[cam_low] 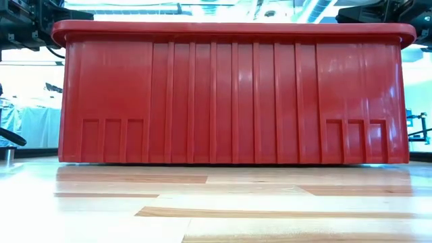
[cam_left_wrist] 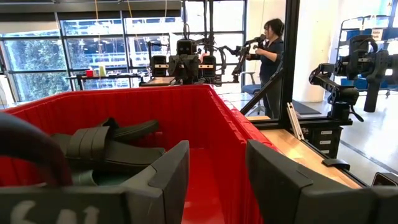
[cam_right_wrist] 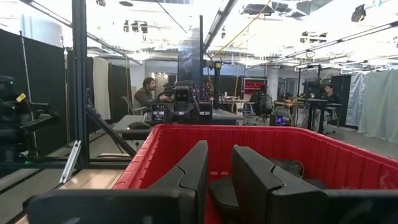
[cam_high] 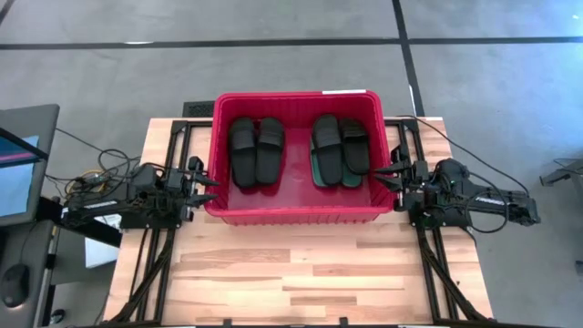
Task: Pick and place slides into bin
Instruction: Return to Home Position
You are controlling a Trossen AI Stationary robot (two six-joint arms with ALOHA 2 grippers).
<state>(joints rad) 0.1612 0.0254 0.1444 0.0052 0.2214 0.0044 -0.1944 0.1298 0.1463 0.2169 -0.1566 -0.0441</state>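
The slides (cam_high: 257,150) lie in 2 groups inside the bin (cam_high: 296,214) on the table (cam_high: 301,273)

Glossy ribbed red plastic bin (cam_low: 236,94) holds matt black rubber slides (cam_high: 243,150) on a smooth wood table (cam_high: 301,273)

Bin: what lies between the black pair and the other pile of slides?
Only bare red bin floor, as the high view shows, separates the black pair from the stacked slides. The left gripper and right gripper wait at the bin's ends.

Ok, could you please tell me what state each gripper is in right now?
Left gripper: open, empty, at the bin's left side.
Right gripper: nearly closed, empty, at the bin's right side.
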